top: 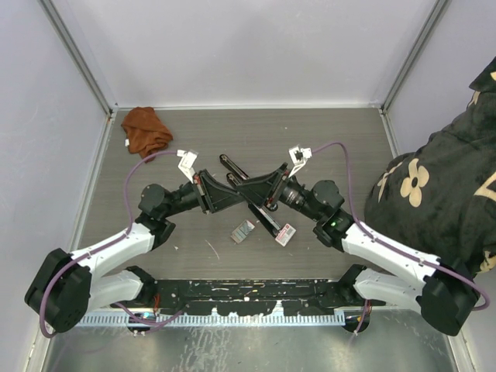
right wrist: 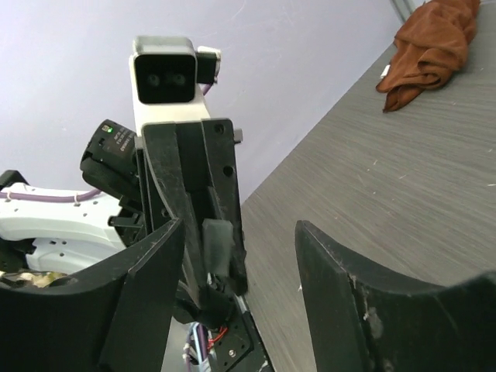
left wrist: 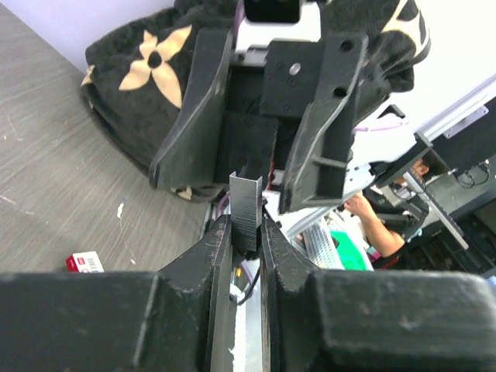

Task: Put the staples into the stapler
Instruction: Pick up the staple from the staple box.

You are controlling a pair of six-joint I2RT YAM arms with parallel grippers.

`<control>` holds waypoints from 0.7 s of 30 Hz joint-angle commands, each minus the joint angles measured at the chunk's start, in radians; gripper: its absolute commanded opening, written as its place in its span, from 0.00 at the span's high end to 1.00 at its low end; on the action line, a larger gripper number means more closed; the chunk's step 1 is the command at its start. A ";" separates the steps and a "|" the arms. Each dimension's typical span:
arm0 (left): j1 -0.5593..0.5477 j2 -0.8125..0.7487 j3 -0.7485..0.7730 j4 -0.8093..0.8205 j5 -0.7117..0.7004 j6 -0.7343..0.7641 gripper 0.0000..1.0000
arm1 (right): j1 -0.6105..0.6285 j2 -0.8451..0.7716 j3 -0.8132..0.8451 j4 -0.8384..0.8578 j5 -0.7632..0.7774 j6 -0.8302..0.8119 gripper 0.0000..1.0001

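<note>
My left gripper [left wrist: 246, 229] is shut on a silvery-grey strip of the staples [left wrist: 246, 203], which stands upright between its fingertips. My right gripper [right wrist: 239, 229] faces it tip to tip, open, its jaws wide on either side of the strip [right wrist: 217, 242] without touching it. In the top view the two grippers [top: 232, 191] [top: 258, 188] meet above the middle of the table. Under them lies the black stapler [top: 232, 165], opened out flat. The small grey tray [top: 243, 231] and the red-and-white box [top: 285, 234] lie just in front of it.
A brown cloth [top: 146, 129] is crumpled at the back left corner. A black flowered cloth lies heaped at the right edge. Metal frame rails run along the table's sides, and the arm bases sit at the near edge.
</note>
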 commanded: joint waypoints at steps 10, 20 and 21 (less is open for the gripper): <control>-0.013 -0.127 0.111 -0.586 0.207 0.423 0.89 | -0.048 -0.001 0.435 -0.849 -0.228 -0.369 0.34; -0.069 -0.133 0.139 -0.677 0.203 0.503 0.88 | -0.059 0.100 0.517 -0.997 -0.389 -0.400 0.40; -0.069 -0.134 0.140 -0.681 0.200 0.505 0.88 | -0.059 0.104 0.522 -1.009 -0.401 -0.404 0.41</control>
